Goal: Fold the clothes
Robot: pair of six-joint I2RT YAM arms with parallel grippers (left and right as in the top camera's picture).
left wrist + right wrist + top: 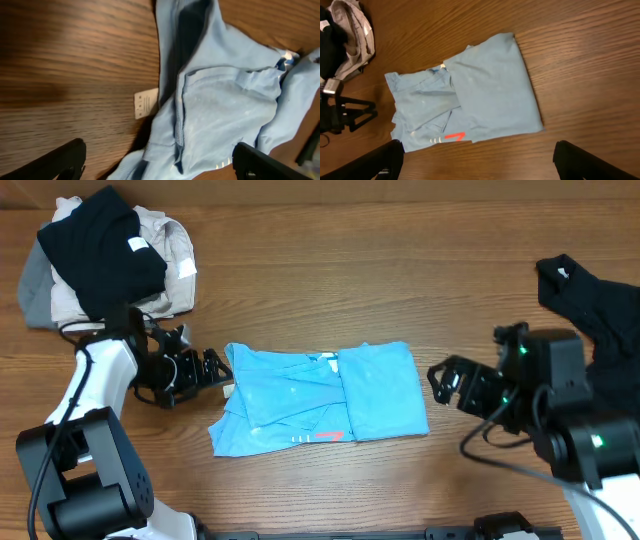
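One light blue T-shirt (320,400) lies folded into a rough rectangle in the middle of the worktop (330,270). Its right half is laid smooth over the rest, and its left half is rumpled into loose folds. A small red mark (330,437) and a trace of white lettering show along the near edge. From my left wrist I see a white label (146,104) sticking out from the shirt's edge onto the bare wood.

My left claw (222,372) sits right at the shirt's left edge, spread wide and gripping nothing; the cloth lies below the gap between its fingers (65,160). My right claw (436,383) is near the shirt's right edge but apart from it, likewise released and empty, its fingers (585,160) standing wide.

Farther out, a black shirt (590,300) lies at the far right of the worktop, beyond my right arm. In the far left corner is a heap: a black garment (100,240) on top of beige and grey clothes (170,260).
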